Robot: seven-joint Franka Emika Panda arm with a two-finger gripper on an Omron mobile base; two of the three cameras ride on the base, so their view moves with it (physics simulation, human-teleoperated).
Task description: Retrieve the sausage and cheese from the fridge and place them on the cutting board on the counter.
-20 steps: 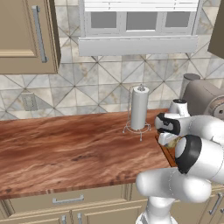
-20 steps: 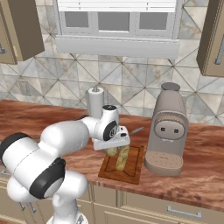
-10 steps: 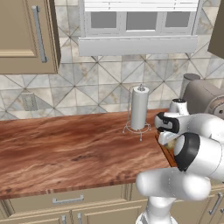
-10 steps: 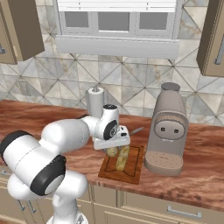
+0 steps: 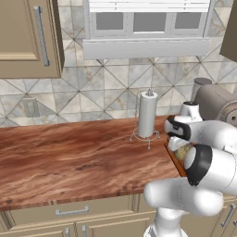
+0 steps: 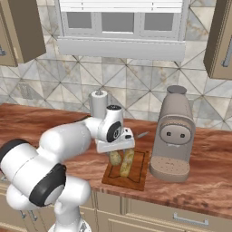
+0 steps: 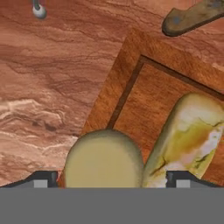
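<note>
Reddish-brown cutting board [image 6: 136, 173] lies on the counter [image 6: 208, 181], close to its front edge, just beside the base of the grey coffee machine [image 6: 174, 136]. Two items rest on the board, side by side and touching: a pale round cheese [image 7: 104, 159] and a mottled yellow-brown sausage [image 7: 188, 135]. Gripper [image 6: 118, 148] hovers directly above them, jaws spread wide, one fingertip outside the cheese, the other over the sausage, nothing gripped. White paper-towel roll [image 5: 147, 114] on its wire stand sits toward the back edge of the counter, behind the arm. A wooden-handled knife [image 7: 192, 17] lies beyond the board's far edge.
</note>
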